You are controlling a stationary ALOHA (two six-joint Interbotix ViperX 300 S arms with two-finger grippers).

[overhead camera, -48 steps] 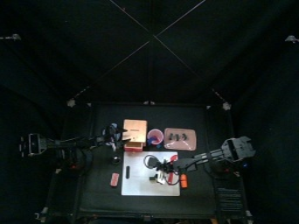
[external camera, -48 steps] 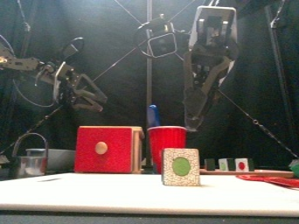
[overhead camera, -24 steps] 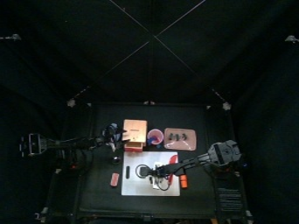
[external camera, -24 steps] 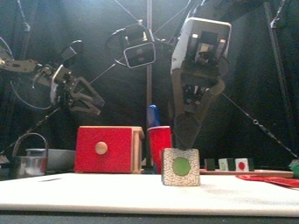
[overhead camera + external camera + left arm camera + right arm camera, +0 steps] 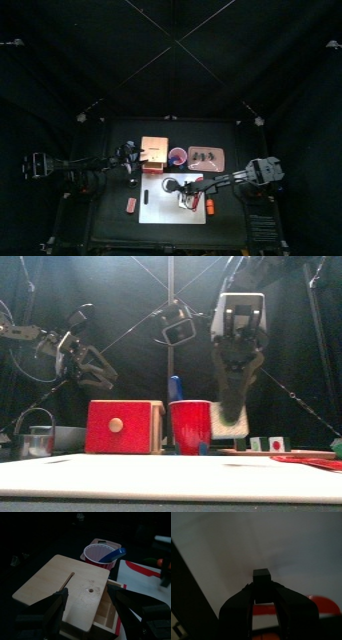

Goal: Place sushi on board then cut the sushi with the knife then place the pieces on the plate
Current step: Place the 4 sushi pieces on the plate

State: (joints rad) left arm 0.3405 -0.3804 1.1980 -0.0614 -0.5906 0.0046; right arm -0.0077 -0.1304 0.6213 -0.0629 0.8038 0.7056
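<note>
Pinching sushi piece [image 5: 262,574] between right fingers [image 5: 240,605], above white board [image 5: 271,542].

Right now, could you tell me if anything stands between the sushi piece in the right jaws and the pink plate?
Nothing visible does. The right gripper holds the sushi piece over the white board; the red cup stands beside the pink plate, aside.

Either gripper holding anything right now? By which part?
Right gripper pinches one sushi piece by its sides at the jaw tips, above the white board. Left gripper is open and empty over the wooden box.
</note>
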